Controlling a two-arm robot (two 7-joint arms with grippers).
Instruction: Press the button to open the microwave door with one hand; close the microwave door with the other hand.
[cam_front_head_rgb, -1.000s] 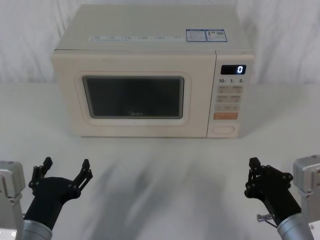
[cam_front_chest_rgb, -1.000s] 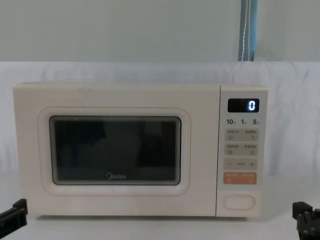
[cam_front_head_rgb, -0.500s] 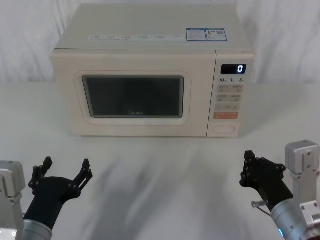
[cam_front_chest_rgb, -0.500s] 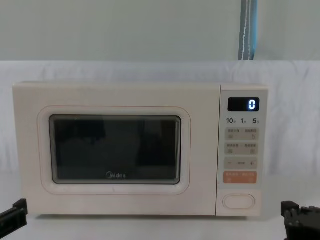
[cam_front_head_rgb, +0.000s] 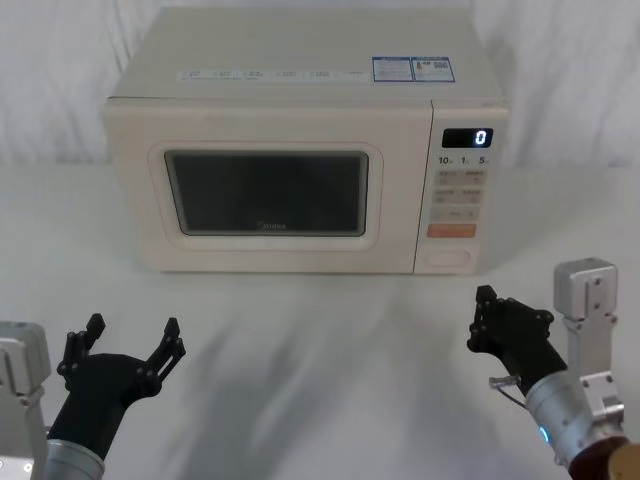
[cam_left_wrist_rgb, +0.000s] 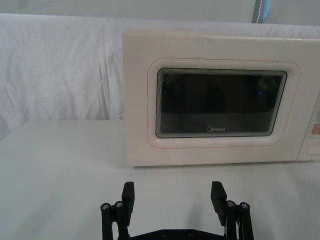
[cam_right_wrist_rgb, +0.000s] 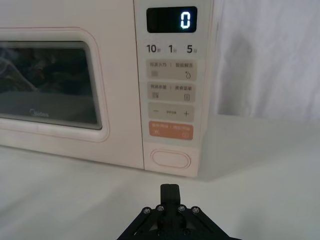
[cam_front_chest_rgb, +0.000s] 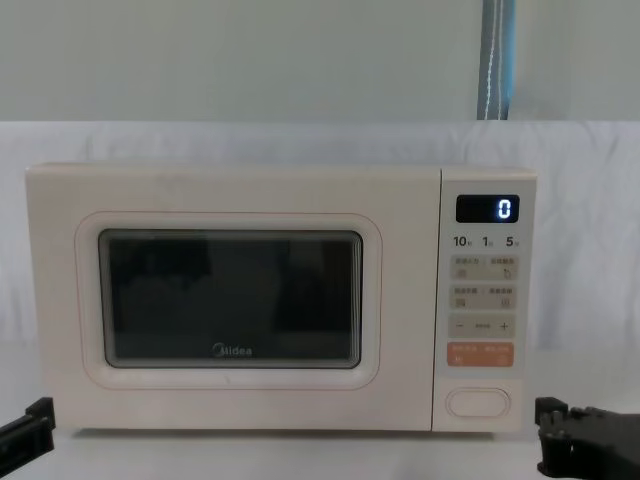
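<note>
I have the microwave (cam_front_head_rgb: 300, 140) square in front of me on the white-draped desk (cam_front_head_rgb: 320, 340), backed by a white cloth curtain (cam_front_head_rgb: 60, 70). The microwave door (cam_front_head_rgb: 268, 190) sits flush and closed, its dark glass window facing me with the Midea logo along the lower edge. To the right of the door runs the keypad strip, with the display (cam_front_head_rgb: 466, 138) reading 0 at the top, small cream keys below it, then the orange key (cam_front_head_rgb: 451, 231), and the button (cam_front_head_rgb: 447, 260) at the very bottom, just above the desk.

My right gripper (cam_front_head_rgb: 489, 318) hovers low over the desk in front of the keypad side, well short of the microwave. In the right wrist view its fingers (cam_right_wrist_rgb: 169, 192) are pressed together into one narrow tip, holding nothing, and that tip lines up just below the button (cam_right_wrist_rgb: 171, 158). Nothing lies between the tip and the button but bare cloth.

My left gripper (cam_front_head_rgb: 132, 337) sits near the front left of the desk, well apart from the microwave. Its fingers (cam_left_wrist_rgb: 129, 196) are spread wide and empty, pointing toward the door (cam_left_wrist_rgb: 220, 105), with open desk in between.

In the chest view a grey-blue pole (cam_front_chest_rgb: 497, 60) stands behind the curtain, above the microwave's right end.
</note>
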